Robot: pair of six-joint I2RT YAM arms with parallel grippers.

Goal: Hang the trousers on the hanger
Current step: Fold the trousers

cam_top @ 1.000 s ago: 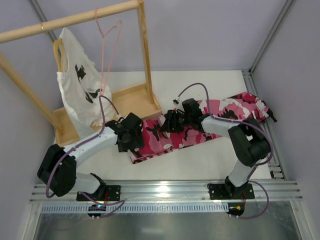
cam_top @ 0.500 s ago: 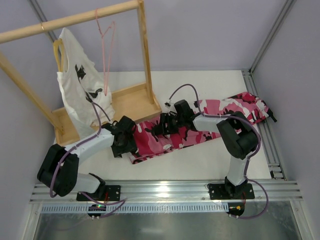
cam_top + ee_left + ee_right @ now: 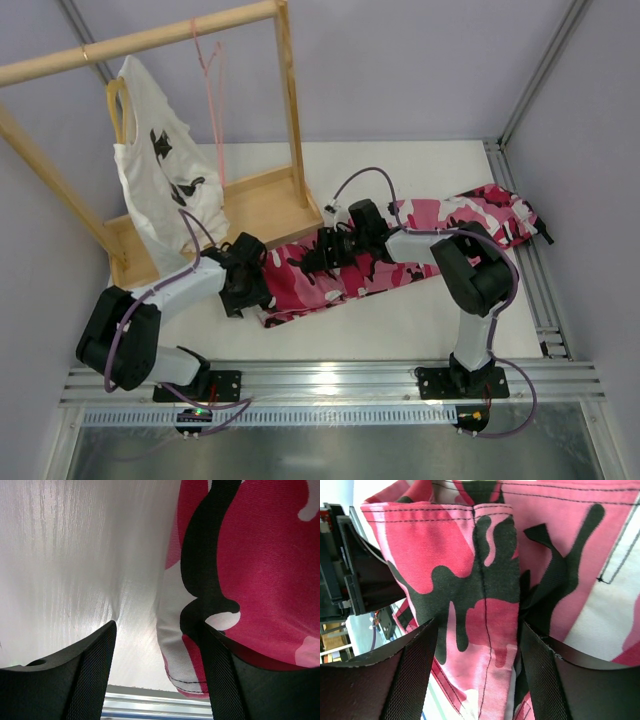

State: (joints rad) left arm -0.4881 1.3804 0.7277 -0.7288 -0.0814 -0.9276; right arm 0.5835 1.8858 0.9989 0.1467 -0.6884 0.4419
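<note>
The camouflage trousers [image 3: 420, 245] lie flat across the table, hem end to the left. The pale-pink wire hanger [image 3: 212, 100] hangs edge-on from the wooden rail, far from both arms. My left gripper [image 3: 243, 280] is low at the hem end. In the left wrist view it [image 3: 159, 672] stands open, and the hem of the trousers [image 3: 250, 565] lies against the right finger [image 3: 225, 680]. My right gripper [image 3: 318, 252] rests on the trousers further right. The right wrist view shows it [image 3: 479, 672] open, astride a raised fold of the trousers [image 3: 485, 580].
A wooden clothes rack [image 3: 262, 205] stands at the back left. A white T-shirt [image 3: 160, 170] hangs from it on a yellow hanger [image 3: 117, 100]. A metal rail [image 3: 330, 385] runs along the near edge, and a frame rail [image 3: 530, 270] along the right side.
My right gripper has slid left along the trousers towards the hem end. The left gripper has shifted slightly left and lower at the hem. The wire hanger has turned edge-on.
</note>
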